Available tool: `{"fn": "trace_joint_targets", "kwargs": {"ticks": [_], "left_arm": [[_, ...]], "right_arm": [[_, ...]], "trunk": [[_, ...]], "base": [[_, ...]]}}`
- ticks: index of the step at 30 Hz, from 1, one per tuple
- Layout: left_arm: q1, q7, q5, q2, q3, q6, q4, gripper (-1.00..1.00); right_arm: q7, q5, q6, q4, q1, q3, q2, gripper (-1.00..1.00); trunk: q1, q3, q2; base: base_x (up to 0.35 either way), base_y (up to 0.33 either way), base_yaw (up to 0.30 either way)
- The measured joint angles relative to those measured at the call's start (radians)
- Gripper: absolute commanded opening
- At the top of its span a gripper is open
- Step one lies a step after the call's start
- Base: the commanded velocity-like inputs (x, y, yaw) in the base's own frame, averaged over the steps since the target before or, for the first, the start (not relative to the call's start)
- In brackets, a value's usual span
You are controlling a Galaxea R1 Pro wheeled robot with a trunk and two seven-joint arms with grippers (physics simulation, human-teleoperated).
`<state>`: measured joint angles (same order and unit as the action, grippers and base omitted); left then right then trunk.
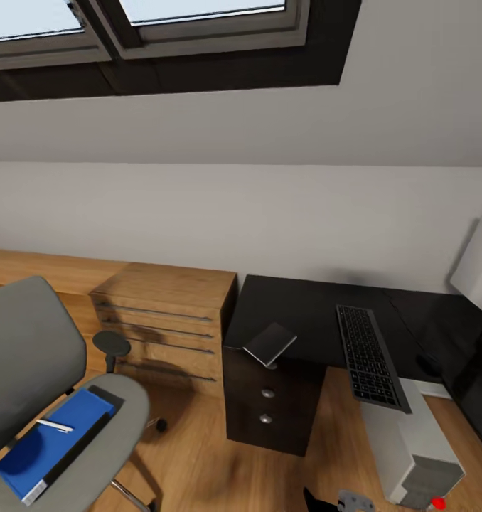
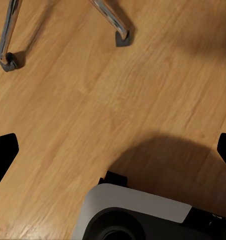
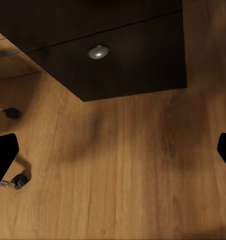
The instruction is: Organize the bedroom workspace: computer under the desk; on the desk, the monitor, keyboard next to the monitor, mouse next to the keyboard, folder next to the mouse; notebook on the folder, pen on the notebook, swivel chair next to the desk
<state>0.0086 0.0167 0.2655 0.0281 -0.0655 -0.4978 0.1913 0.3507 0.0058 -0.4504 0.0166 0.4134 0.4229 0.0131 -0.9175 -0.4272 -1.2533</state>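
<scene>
The grey swivel chair (image 1: 28,355) stands at the left with the blue folder (image 1: 52,444) on its seat and a white pen (image 1: 55,426) on the folder. On the black desk (image 1: 305,313) lie the keyboard (image 1: 370,357), overhanging the front edge, and a dark notebook (image 1: 270,343) at the corner. The monitor (image 1: 478,267) shows its white back at the right edge. The light grey computer (image 1: 414,448) stands on the floor below the keyboard. I cannot make out the mouse. My left gripper (image 2: 113,150) and right gripper (image 3: 113,155) hang open over the floor, holding nothing.
A low oak chest (image 1: 163,320) stands between chair and desk. The desk's dark drawer unit (image 1: 269,405) has silver knobs (image 3: 98,51). Chrome chair legs (image 2: 113,20) with castors are near my left gripper. My own base (image 2: 138,215) is below it. The floor is wood.
</scene>
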Motion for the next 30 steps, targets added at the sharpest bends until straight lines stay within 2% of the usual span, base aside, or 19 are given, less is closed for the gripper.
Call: {"fn": "trace_joint_targets", "kwargs": {"ticks": [14, 30], "left_arm": [[0.000, 0.000, 0.000, 0.000, -0.003, 0.001, 0.000, 1.00], [0.000, 0.000, 0.001, -0.005, -0.006, 0.000, 0.000, 1.00]], "right_arm": [[-0.026, 0.001, 0.000, 0.001, 0.000, -0.001, -0.002, 1.00], [-0.028, 0.000, -0.006, 0.000, 0.000, -0.001, 0.000, 1.00]], "trunk": [[0.000, 0.000, 0.000], [0.000, -0.001, 0.000]], "base": [[0.000, 0.000, -0.040], [0.000, 0.000, -0.237]]}}
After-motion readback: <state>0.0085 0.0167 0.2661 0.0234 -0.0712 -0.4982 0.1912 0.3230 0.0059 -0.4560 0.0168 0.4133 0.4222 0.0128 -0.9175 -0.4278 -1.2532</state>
